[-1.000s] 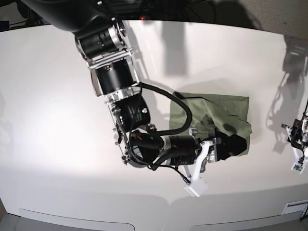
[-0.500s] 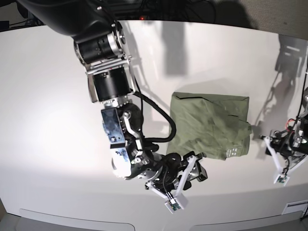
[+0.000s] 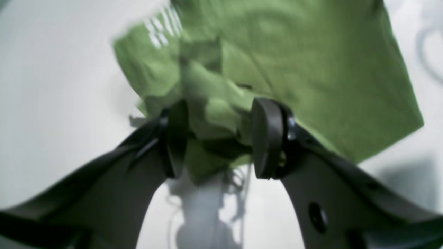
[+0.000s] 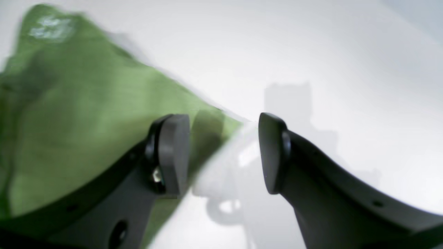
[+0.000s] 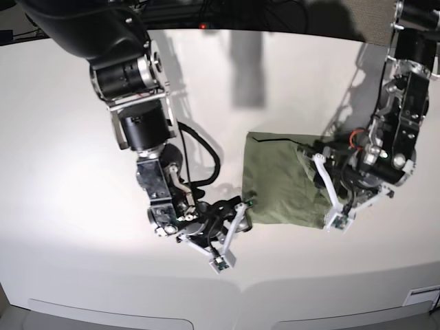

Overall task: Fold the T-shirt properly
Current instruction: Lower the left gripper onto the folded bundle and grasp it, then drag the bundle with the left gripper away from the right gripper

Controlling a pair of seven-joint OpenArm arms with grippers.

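The T-shirt [image 5: 278, 182] lies folded into a rough square on the white table [image 5: 69, 206], right of the table's middle and toward the near half, its top wrinkled. A white-printed label patch [image 3: 162, 26] sits near one corner of it, blurred in both wrist views.

The right arm [image 5: 134, 103] reaches down from the far left, and the right gripper [image 5: 232, 230] sits at the shirt's near left corner. In the right wrist view its jaws stand apart; one pad is over the green cloth, the other over bare table, with the shirt's edge running between them and nothing pinched.

The left arm [image 5: 402, 89] comes down along the right side, and the left gripper [image 5: 328, 192] is at the shirt's right edge. In the left wrist view its jaws are spread in the air above a bunched fold of cloth, with nothing between the pads.
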